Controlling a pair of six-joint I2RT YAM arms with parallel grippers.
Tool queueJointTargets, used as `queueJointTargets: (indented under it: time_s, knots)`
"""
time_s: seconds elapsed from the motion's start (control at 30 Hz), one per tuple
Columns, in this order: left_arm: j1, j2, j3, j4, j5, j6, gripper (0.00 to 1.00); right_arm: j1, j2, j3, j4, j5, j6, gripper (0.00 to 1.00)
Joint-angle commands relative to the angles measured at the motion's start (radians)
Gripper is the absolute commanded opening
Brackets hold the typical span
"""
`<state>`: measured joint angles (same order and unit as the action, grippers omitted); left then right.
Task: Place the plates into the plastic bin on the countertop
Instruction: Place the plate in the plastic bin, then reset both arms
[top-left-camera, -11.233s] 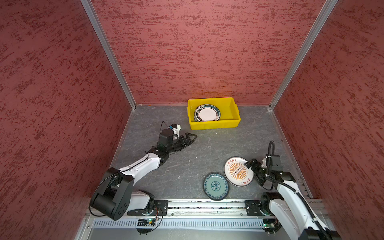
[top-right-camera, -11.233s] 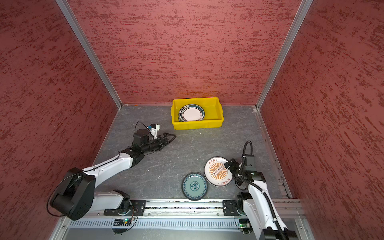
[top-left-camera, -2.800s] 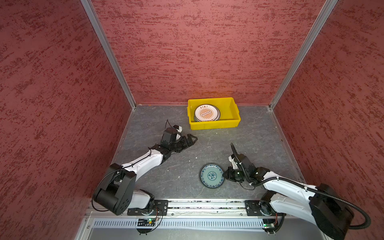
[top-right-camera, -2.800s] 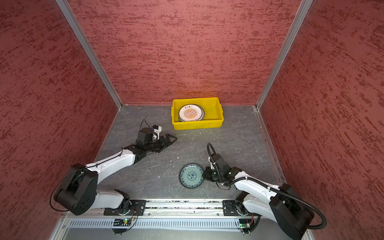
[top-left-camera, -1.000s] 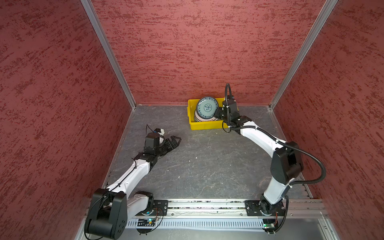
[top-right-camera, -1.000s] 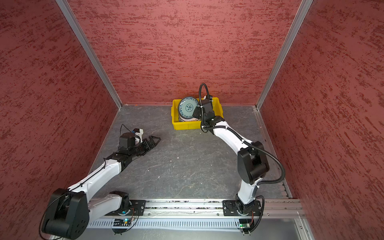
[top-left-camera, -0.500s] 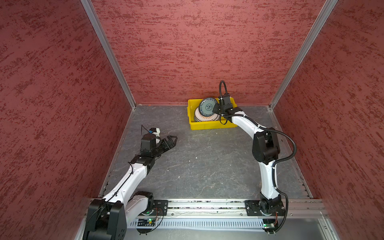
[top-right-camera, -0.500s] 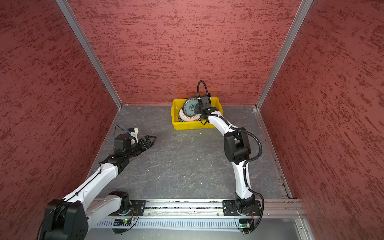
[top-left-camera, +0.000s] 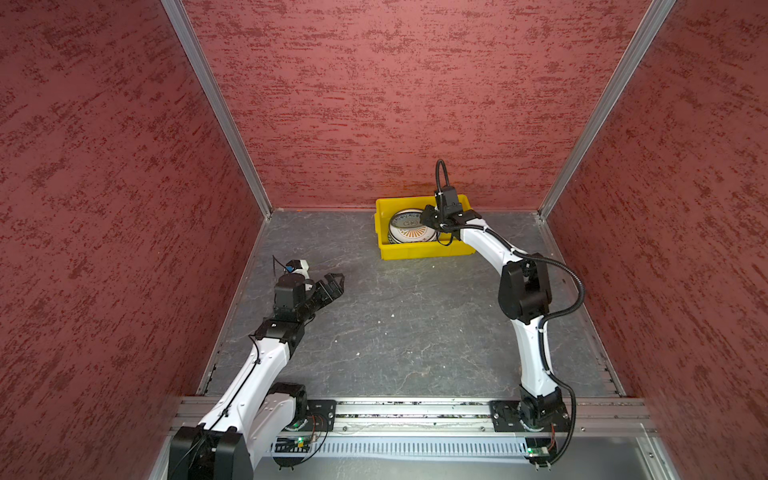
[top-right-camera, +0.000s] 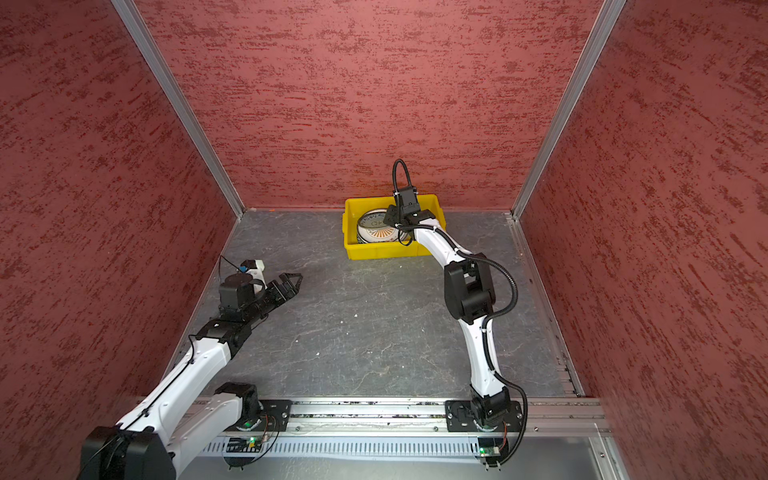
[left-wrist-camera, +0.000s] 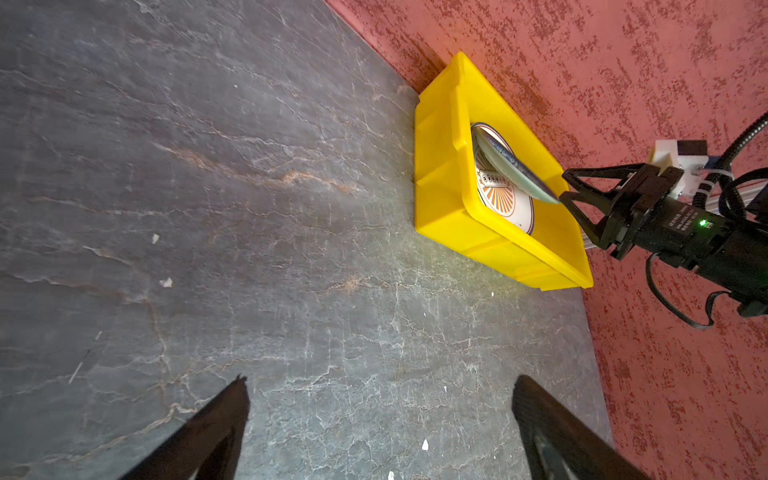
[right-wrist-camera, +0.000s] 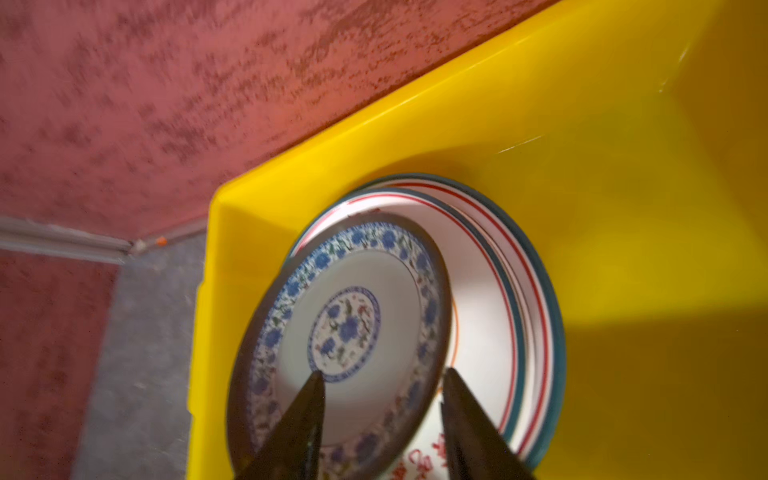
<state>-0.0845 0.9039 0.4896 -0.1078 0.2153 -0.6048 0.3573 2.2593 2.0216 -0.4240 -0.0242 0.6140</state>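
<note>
The right gripper reaches into the yellow plastic bin with its fingers spread. The near rim of the small blue-patterned plate lies in the gap between them, and the gap is wider than the rim is thick. One finger crosses the plate's face and the other sits just past its edge, so the pictures show no pinch. In the left wrist view this plate is tilted, its high edge at the tips of the right gripper and its low edge down on the stack. Directly beneath it lies a white plate with an orange sunburst print. Under that are white plates with red and teal rim lines. The whole stack fills the left part of the bin. In both top views the plastic bin stands at the far end of the dark grey countertop, right of centre and against the far red wall. The left gripper hangs over the left side of the countertop, well apart from the bin. Its fingers are spread wide, and in its own wrist view only stone shows between them.
</note>
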Motion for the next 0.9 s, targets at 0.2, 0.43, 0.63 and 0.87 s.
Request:
queueJointTargets:
  time_s: [0.2,0.43,0.63,0.87]
  knots:
    - [0.051,-0.027,0.015,-0.028,-0.082,0.049,1.00,-0.024,-0.241,-0.149,0.078,0.032,-0.051,0.78]
    - [0.155,-0.037,0.007,0.052,-0.172,0.069,0.99,-0.034,-0.663,-0.729,0.492,0.293,-0.171,0.91]
    - [0.194,-0.013,-0.044,0.190,-0.285,0.189,0.99,-0.048,-0.929,-1.130,0.736,0.536,-0.313,0.96]
    - [0.189,-0.026,-0.247,0.554,-0.370,0.316,0.99,-0.052,-1.063,-1.514,0.995,0.839,-0.485,0.99]
